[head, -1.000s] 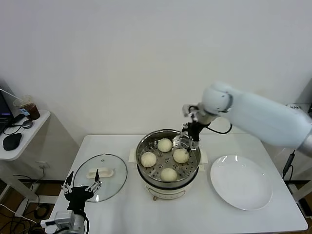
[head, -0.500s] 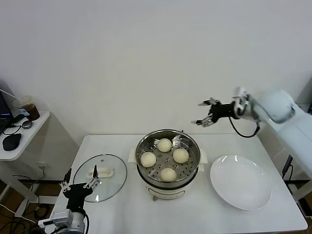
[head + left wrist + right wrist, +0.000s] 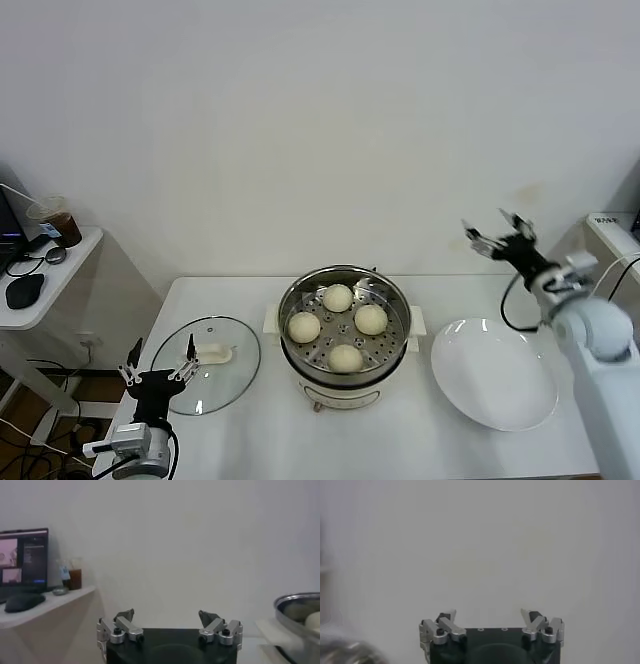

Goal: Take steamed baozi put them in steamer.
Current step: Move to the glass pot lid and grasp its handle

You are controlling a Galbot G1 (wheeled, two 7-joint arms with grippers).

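The shiny steel steamer (image 3: 345, 290) stands mid-table on its cream base. Several cream-white baozi lie on its perforated tray: far (image 3: 338, 297), left (image 3: 304, 326), right (image 3: 371, 319) and near (image 3: 346, 357). My right gripper (image 3: 497, 232) is open and empty, raised high at the far right above the white plate, pointing at the wall; in the right wrist view (image 3: 490, 616) it faces bare wall. My left gripper (image 3: 156, 362) is open and empty, raised over the table's front left beside the glass lid. The left wrist view (image 3: 169, 616) shows it open, with the steamer rim (image 3: 300, 602) at the edge.
A round glass lid (image 3: 207, 362) with a white handle lies left of the steamer. A flat white plate (image 3: 494, 373) lies on the right. A side shelf (image 3: 45, 280) with a cup and a mouse stands at far left.
My right gripper has left the steamer, swung up and far to the right, and now hangs above the plate's far side. The left gripper shifted slightly. The buns have not moved.
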